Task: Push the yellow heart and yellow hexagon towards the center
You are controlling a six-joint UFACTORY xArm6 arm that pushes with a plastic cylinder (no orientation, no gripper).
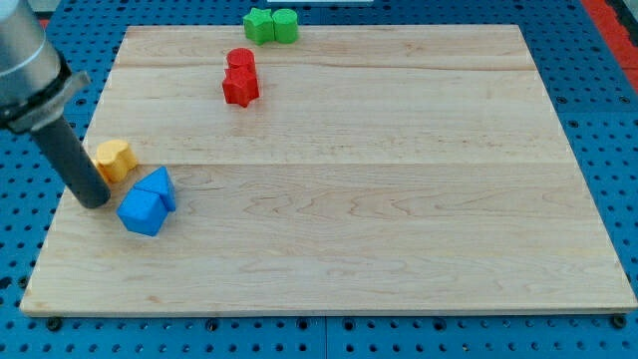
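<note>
Pale wood grain runs across the board (379, 229), set on blue pegboard (598, 90). Left of centre, my tip (95, 199) rests just beside two touching matte blue blocks (147, 202) and two touching yellow blocks, one mostly hidden behind my rod. Farther up sit two red blocks (240, 78), then two green blocks (271, 25) at the top edge.

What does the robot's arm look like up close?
My arm shows only at the view's top left: a thick, round, silvery-grey metal part. From it a straight, smooth, dark rod slants down, almost black and a little shiny. My tip is blunt and round, with no fingers or claws. No cables, stickers or writing show in this view.
</note>
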